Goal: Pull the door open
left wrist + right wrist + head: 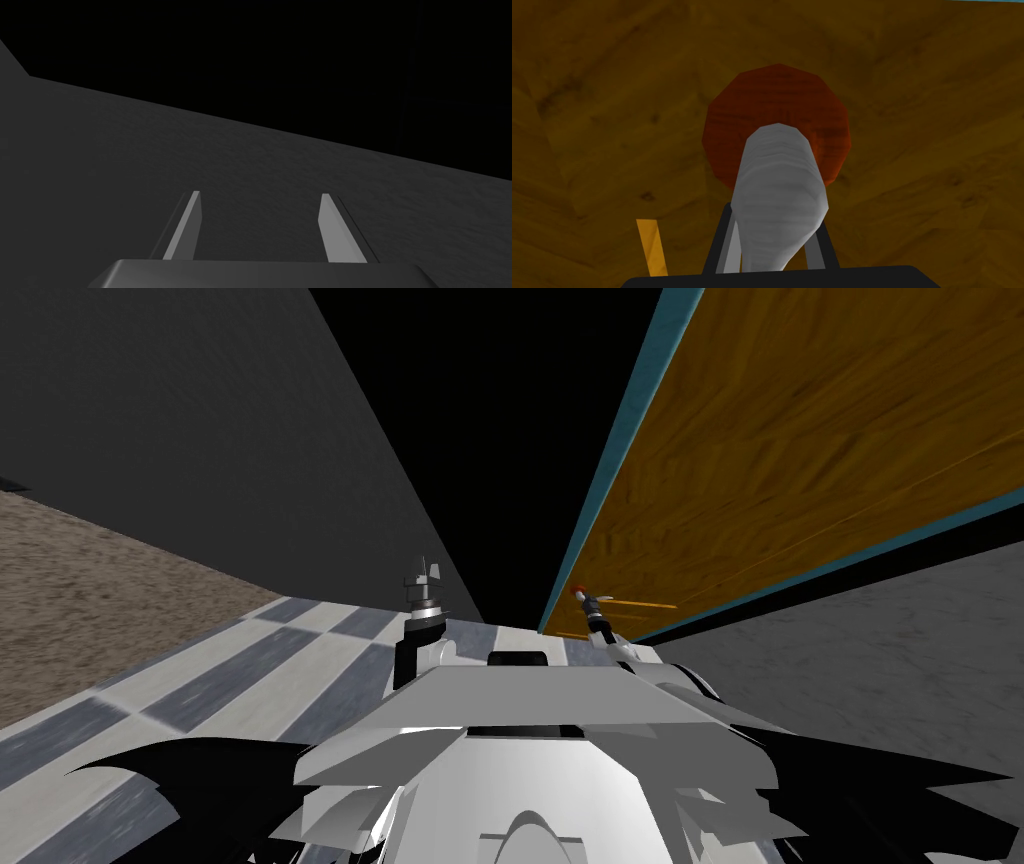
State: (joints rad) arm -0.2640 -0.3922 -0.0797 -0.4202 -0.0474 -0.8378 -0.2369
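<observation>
Holding the right hand (585,598) at the wooden door (800,438) on the right, the left hand (422,586) raised well apart, clear of the swing. Showing left fingers (184,235) spread, grasping nothing. Clenching right fingers (812,252) on the grey handle (779,190) before its red rosette (777,95), for pulling.
</observation>
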